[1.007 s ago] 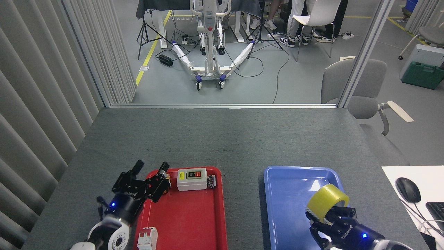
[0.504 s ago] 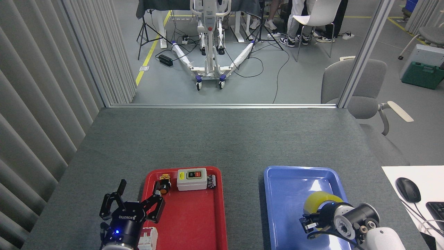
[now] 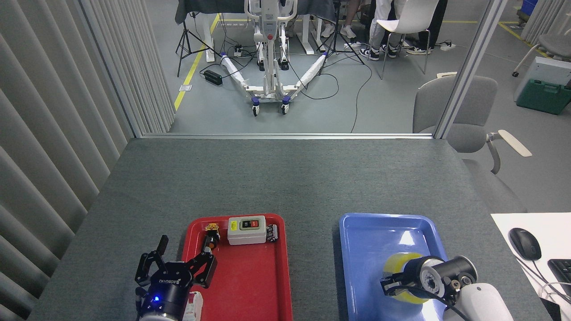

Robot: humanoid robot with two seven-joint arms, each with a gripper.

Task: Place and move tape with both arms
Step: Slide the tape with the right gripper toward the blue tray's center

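Yellow packing tape (image 3: 398, 266) sits over our blue tray (image 3: 370, 232) near the counter's (image 3: 285, 178) front right, gripped by our right hand (image 3: 395, 283). Our left hand (image 3: 176, 265) hangs open, empty, at the red tray's (image 3: 250, 276) left edge.

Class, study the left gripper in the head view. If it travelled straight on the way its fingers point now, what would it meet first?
The left gripper points away from the robot over the red tray's left rim. The way looks free along bare table toward the far edge, though its height and downward tilt are unclear.
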